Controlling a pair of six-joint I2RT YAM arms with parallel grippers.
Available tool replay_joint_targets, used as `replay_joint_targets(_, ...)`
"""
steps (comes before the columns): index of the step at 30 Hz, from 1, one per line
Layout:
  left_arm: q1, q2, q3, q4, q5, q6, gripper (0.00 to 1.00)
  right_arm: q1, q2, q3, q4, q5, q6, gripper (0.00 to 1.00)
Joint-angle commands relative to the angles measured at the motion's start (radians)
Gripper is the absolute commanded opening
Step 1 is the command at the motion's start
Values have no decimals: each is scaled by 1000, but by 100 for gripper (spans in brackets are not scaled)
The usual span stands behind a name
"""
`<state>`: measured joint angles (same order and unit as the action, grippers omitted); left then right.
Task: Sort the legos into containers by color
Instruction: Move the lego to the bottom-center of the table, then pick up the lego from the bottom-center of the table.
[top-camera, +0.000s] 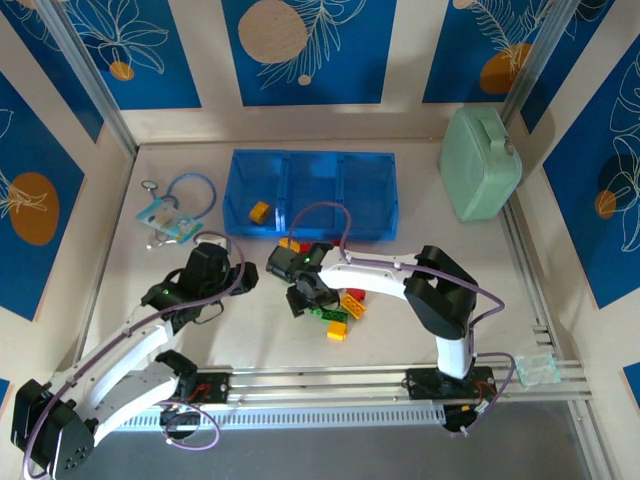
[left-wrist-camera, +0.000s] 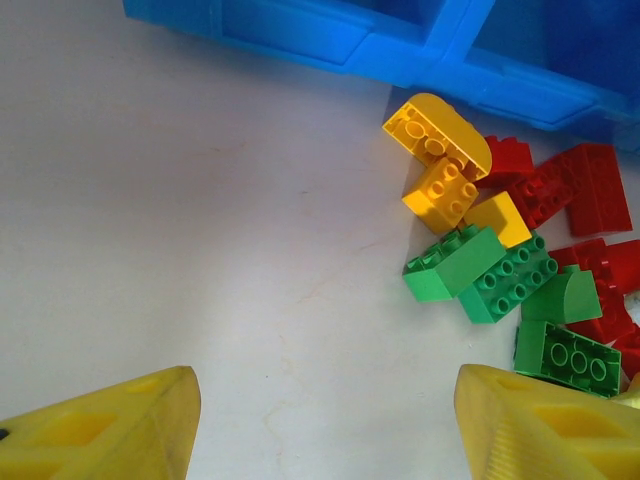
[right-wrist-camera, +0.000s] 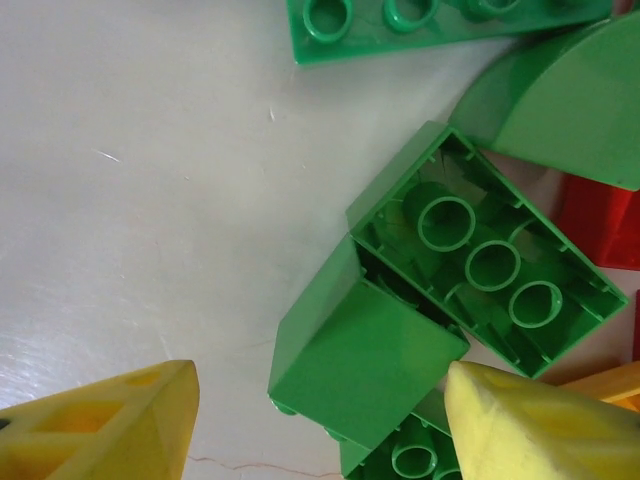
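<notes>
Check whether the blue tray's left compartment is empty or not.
Not empty: one orange brick lies in the left compartment of the blue tray.

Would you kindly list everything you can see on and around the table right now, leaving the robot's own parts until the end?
tray: one, translucent blue, three compartments, far middle of the table.
brick in tray: one, yellow-orange, left compartment.
loose bricks: one pile, number unclear, red, green and yellow, on the table just in front of the tray.
box: one, pale green, far right corner.
lanyard: one, blue cord with a badge, left of the tray.
clear piece: one, see-through, near right by the rails.
left gripper: one, yellow fingers, open, over bare table left of the pile.
right gripper: one, yellow fingers, open, on either side of a green brick.
</notes>
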<state>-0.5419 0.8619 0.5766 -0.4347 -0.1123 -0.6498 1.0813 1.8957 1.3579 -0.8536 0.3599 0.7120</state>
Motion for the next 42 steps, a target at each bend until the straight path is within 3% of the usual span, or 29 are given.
replay_joint_targets(1, -6, 4, -15, 12, -13, -10, 68, 14, 41, 24, -2, -9, 26, 65)
replay_joint_targets(14, -6, 10, -26, 37, -7, -7, 67, 54, 56, 55, 43, -9, 13, 62)
replay_joint_targets(19, -5, 9, -20, 39, -12, -5, 67, 55, 8, 51, 34, 59, 37, 62)
replay_joint_targets(30, -6, 7, -35, 43, -16, -5, 67, 43, 27, 21, 19, 53, 161, 72)
replay_joint_targets(42, -6, 3, -41, 44, -20, -3, 67, 34, 54, 24, 56, 31, 166, 52)
